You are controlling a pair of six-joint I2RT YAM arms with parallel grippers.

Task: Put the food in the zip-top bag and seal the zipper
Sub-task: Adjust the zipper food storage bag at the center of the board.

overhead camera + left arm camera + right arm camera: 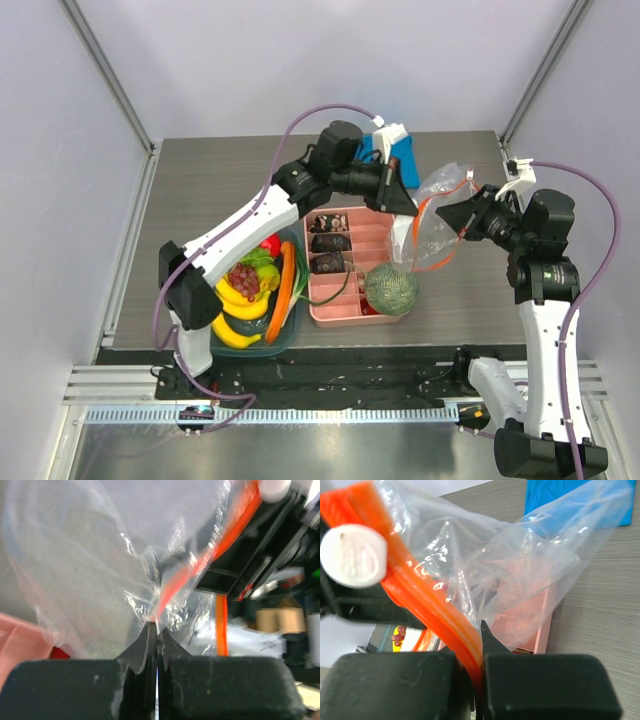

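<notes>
1. Above the tabletop (pixel 200 200), right of the pink tray (pixel 340 320), the zip-top bag (pixel 438 228) hangs between both arms, with no food visible inside.
2. Left jaws pinch its mouth film and right jaws clamp the zipper (pixel 432 612). The step in hand looks like opening the mouth.
3. The next move likely calls for pulling the mouth apart, clear of the tray rim and the melon (pixel 390 288) just beside it. Open tabletop lies to the right.

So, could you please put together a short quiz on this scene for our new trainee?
1. True or false: the rough grey-green netted melon is already inside the clear crinkly zip-top bag.
2. What does the right gripper pinch? A the bag's orange-red zipper strip; B the blue cloth; C a yellow banana.
3. Fill in: the left gripper is ___ on the bag's edge.
Key: 1 false; 2 A; 3 shut.
</notes>
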